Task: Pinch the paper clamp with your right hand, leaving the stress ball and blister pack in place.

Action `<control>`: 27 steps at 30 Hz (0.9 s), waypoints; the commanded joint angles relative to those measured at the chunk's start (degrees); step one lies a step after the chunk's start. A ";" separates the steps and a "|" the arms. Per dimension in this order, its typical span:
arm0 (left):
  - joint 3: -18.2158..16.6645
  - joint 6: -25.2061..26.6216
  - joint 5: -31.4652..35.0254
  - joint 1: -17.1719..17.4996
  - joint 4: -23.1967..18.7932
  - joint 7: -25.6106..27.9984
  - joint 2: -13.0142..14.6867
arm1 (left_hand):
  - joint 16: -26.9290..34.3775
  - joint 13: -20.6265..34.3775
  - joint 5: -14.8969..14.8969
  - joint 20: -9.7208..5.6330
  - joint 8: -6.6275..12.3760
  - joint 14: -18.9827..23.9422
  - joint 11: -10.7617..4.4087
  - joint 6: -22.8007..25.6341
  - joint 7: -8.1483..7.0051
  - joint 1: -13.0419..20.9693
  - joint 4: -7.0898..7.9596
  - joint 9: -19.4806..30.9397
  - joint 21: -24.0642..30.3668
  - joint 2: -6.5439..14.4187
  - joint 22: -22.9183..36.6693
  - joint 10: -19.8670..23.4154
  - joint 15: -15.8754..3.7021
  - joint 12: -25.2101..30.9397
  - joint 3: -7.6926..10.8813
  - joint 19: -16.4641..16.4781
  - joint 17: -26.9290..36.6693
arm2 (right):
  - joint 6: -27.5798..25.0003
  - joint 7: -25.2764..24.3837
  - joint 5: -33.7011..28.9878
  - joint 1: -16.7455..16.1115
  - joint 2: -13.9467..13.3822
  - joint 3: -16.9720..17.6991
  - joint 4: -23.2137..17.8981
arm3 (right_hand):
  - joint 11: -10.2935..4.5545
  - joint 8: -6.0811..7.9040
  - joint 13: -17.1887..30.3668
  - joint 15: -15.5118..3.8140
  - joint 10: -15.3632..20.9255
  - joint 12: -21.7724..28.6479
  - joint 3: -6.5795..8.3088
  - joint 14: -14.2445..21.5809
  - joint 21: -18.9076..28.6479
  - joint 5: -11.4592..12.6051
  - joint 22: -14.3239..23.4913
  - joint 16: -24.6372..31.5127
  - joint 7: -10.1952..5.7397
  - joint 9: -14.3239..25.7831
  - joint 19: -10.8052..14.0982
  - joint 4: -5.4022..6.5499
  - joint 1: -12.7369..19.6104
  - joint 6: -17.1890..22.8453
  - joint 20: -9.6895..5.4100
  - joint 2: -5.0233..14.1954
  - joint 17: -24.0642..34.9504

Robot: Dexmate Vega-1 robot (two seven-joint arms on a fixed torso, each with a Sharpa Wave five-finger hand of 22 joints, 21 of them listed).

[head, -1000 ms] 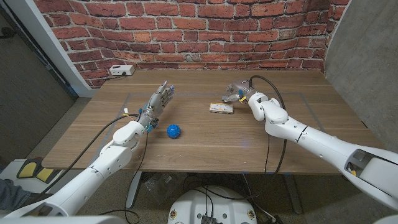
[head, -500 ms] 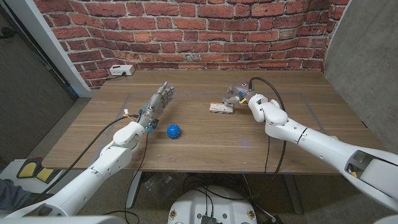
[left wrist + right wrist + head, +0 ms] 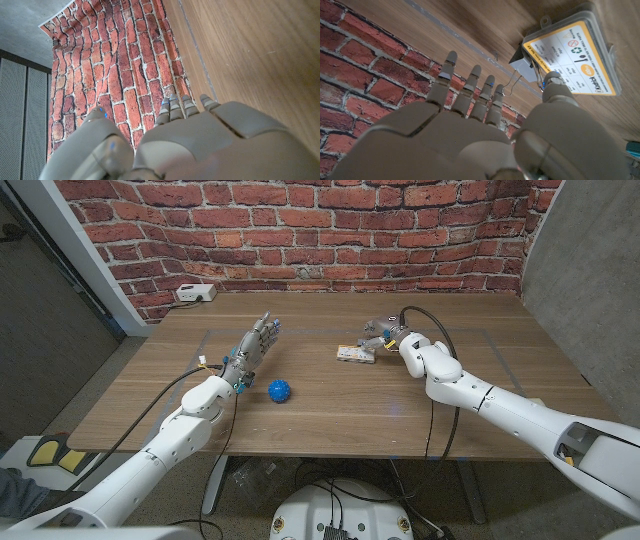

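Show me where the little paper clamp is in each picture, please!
Head view: the paper clamp lies just beyond the right hand, beside the blister pack, right of the table's middle.
Left wrist view: not in it.
Right wrist view: the clamp is near the middle, between the right hand's fingers and the blister pack's corner.
Shared landmark: the yellow-labelled blister pack, which appears next to the clamp in both the head view and the right wrist view.

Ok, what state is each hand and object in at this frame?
Left robot hand: open, fingers extended, holding nothing.
Right robot hand: open, fingers spread beside the clamp.
Small metal paper clamp: on table, not yet pinched.
Blue spiky stress ball: resting on table.
Yellow-labelled blister pack: lying flat.
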 commanded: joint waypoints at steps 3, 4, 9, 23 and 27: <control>0.25 0.68 0.16 -0.79 0.08 0.00 -0.02 | 0.11 0.05 -0.11 0.34 -0.07 0.20 0.08 0.42 -0.33 0.14 0.08 0.29 -0.03 -0.28 0.30 0.47 0.25 0.01 -0.11 0.09 0.33 | -0.20 1.42 -0.28 0.25 -0.43 -0.09 -0.06 | 1.79 -0.07 0.07 1.10 -3.85 -0.15 -0.71 -3.60 -0.04 1.10 0.25 -0.21 1.27 0.29 -1.13 0.11 -1.00 -4.03 0.15 -0.55 0.09; 0.27 0.67 0.17 -0.88 0.14 -0.04 -0.06 | 0.12 0.05 -0.12 0.34 -0.08 0.23 0.07 0.41 -0.30 0.15 0.08 0.29 -0.03 -0.27 0.30 0.47 0.32 0.01 -0.12 0.10 0.33 | -0.20 1.54 -0.27 0.25 -0.50 -0.06 -0.14 | 2.36 -0.16 0.06 1.37 -4.83 -0.22 -0.91 -4.26 -0.09 1.24 0.25 -0.15 1.58 0.30 -1.48 0.13 -1.25 -5.19 0.16 -0.69 0.09; 0.47 0.79 0.18 -1.43 0.61 -0.32 -0.29 | 0.11 0.05 -0.15 0.36 -0.08 0.24 0.03 0.42 -0.32 0.19 0.09 0.30 -0.03 -0.23 0.30 0.47 0.31 0.01 -0.14 0.13 0.33 | -0.23 2.31 -0.07 0.23 -0.76 0.12 -0.59 | 4.20 -0.08 0.02 2.67 -7.49 -0.03 -1.79 -7.29 -0.17 1.77 0.26 -0.13 2.55 0.30 -2.59 0.31 -2.41 -8.44 0.19 -1.20 0.07; 0.83 1.15 0.30 -2.62 1.62 -0.69 -0.70 | 0.11 0.05 -0.26 0.44 -0.06 0.26 0.09 0.55 -0.27 0.31 0.12 0.30 -0.09 -0.07 0.31 0.51 0.30 0.01 -0.23 0.05 0.33 | 1.82 -0.36 9.45 -4.15 -3.04 7.14 -7.28 | 6.26 0.30 -0.22 4.92 -9.67 0.69 -4.70 -10.77 -0.31 2.07 0.29 0.26 3.47 0.31 -4.94 2.17 -7.63 -12.32 0.24 -1.80 0.15; 0.87 1.39 0.33 -2.75 1.65 -0.62 -0.67 | 0.12 0.05 -0.29 0.40 -0.06 0.28 0.10 0.58 -0.26 0.34 0.12 0.30 -0.11 -0.03 0.31 0.54 0.31 0.03 -0.26 0.03 0.33 | 4.61 -4.36 15.37 -6.76 -3.46 10.91 -8.50 | 6.95 3.15 -0.40 5.30 -9.17 1.66 -6.86 -10.43 0.07 1.76 0.34 0.91 2.32 0.82 -5.45 3.98 -12.20 -6.45 0.17 -1.39 0.03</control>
